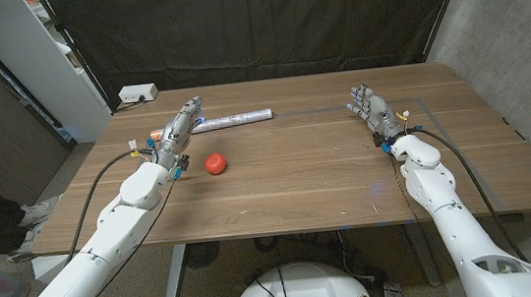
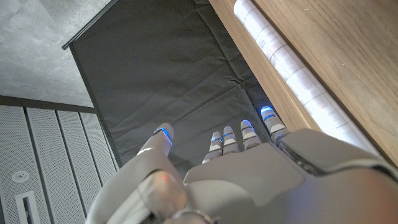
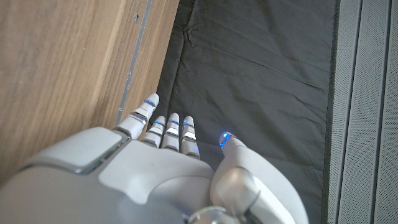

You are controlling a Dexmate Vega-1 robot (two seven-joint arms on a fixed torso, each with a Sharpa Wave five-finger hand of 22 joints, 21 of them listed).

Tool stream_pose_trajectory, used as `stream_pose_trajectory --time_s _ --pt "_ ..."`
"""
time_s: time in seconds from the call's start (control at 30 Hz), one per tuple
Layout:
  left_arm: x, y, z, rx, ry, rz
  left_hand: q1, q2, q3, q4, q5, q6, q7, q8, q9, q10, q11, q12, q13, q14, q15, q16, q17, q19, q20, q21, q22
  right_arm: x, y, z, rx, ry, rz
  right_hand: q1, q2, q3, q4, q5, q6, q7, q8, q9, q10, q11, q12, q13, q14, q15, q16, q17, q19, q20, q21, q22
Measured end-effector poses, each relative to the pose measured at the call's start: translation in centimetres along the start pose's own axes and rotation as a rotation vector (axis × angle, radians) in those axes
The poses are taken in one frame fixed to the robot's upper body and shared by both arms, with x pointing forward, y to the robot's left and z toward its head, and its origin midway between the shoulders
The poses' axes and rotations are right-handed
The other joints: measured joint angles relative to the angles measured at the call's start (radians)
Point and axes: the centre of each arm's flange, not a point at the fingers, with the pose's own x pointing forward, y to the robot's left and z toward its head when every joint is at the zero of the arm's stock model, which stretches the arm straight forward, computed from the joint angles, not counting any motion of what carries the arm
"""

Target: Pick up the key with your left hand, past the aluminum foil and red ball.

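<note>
A wooden table point(image 1: 328, 177) filled the middle. A black curtain point(image 1: 262, 20) hung at twelve o'clock, a grey concrete wall point(image 1: 520, 33) stood at two, a white cabinet point(image 1: 34, 64) at ten

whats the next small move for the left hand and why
Probably ease the left hand a little to the left over the foil roll, fingers apart. It holds nothing, hovers at the roll's near end with the red ball beside its wrist, and I cannot make out the key.
</note>
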Motion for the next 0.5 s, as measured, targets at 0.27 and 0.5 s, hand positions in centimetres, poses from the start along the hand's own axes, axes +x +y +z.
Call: stream_pose_trajectory --time_s 0.27,0.5 --pt "-1.0 0.6 0.6 0.04 0.002 0.002 0.023 -0.012 0.0 -0.031 -0.001 0.018 0.006 0.003 0.0 0.022 0.005 0.01 0.005 0.004 -0.004 0.0 0.005 0.0 0.0 -0.007 0.005 -0.2 0.2 0.0 0.001 -0.001 0.001 0.0 0.0 0.0 0.0 0.0 0.0 0.0 0.0 0.0 0.0 0.0 0.0 0.0 0.0 0.0 0.0 0.0 0.0 0.0 0.0 0.0" --pt "-2.0 1.2 1.3 0.079 0.0 0.006 0.037 -0.018 0.001 -0.051 -0.008 0.039 0.011 0.008 0.0 0.042 0.007 0.018 0.01 0.015 -0.01 0.01 0.009 0.0 0.0 -0.007 0.005 -0.4 0.5 0.1 0.0 -0.003 0.005 0.0 0.0 0.004 0.004 0.0 0.0 0.0 0.0 0.0 0.0 0.0 0.0 0.0 0.0 0.0 0.0 0.0 0.0 0.0 0.0 0.0"
